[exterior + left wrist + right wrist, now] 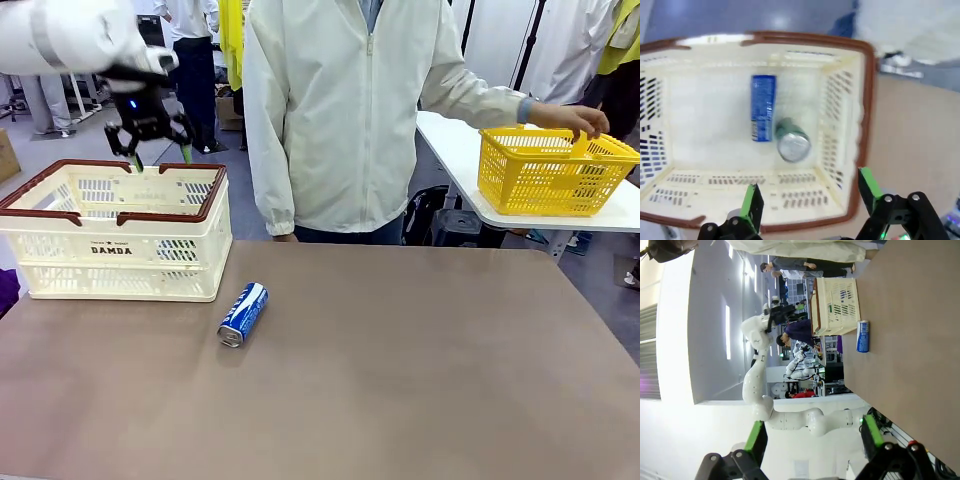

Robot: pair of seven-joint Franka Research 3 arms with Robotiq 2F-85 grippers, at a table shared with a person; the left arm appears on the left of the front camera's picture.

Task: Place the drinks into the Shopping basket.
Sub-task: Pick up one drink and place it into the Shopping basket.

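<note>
On table, just off basket [60, 250] front corner: blue can [243, 313] on its side, long axis diagonal, down-right of left gripper [161, 160], the nearer arm, jaws wide, empty. Green can [792, 142] and second blue can [763, 107] inside basket. Right gripper [812, 435] wide, empty.

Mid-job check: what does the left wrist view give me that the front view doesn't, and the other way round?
Left wrist view: inside the Shopping basket, a blue can lies flat with a green can beside it, silver end toward the camera. Front view: a loose blue can lying on the table outside the crate, and a person's hand at a yellow basket. Both: the cream basket with the left claw open above it.
</note>
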